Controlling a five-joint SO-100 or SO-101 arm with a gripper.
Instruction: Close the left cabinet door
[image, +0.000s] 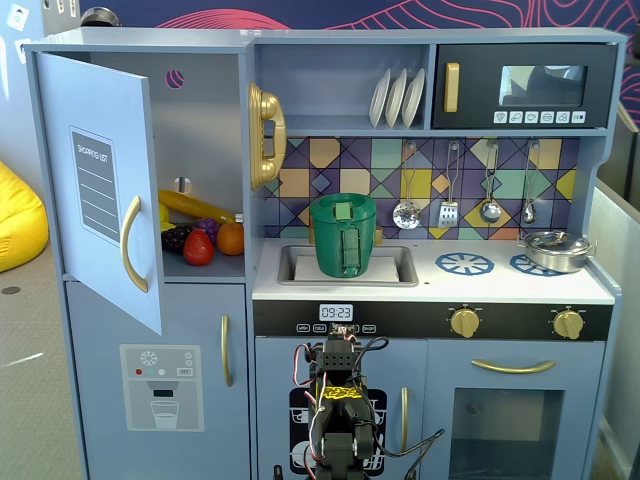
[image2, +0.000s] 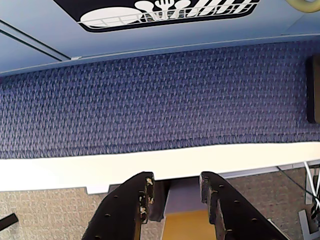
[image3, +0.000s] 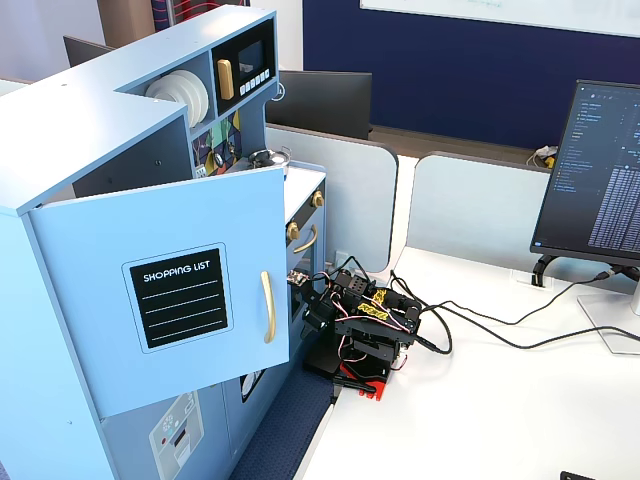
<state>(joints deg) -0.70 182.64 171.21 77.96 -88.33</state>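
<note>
One left cabinet door (image: 100, 190) hangs swung wide open, up and left of my folded arm; my tool (image2: 176, 192) points at carpet, fingers slightly spread, holding nothing.

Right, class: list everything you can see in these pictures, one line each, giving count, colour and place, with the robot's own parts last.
Left cabinet door: one, light blue, swung open, top left.
Toy food: several pieces, yellow, purple, red, orange, on the open shelf.
Toy phone: one, gold, beside the shelf.
Plates: three, white, upper rack.
Microwave: one, black, top right.
Green pot: one, in the sink.
Utensils: four, silver, hanging on the tiled wall.
Pan: one, silver, on the hob.
Monitor: one, black, desk right.
Gripper: one, black, jaws apart, low before the kitchen.
</note>
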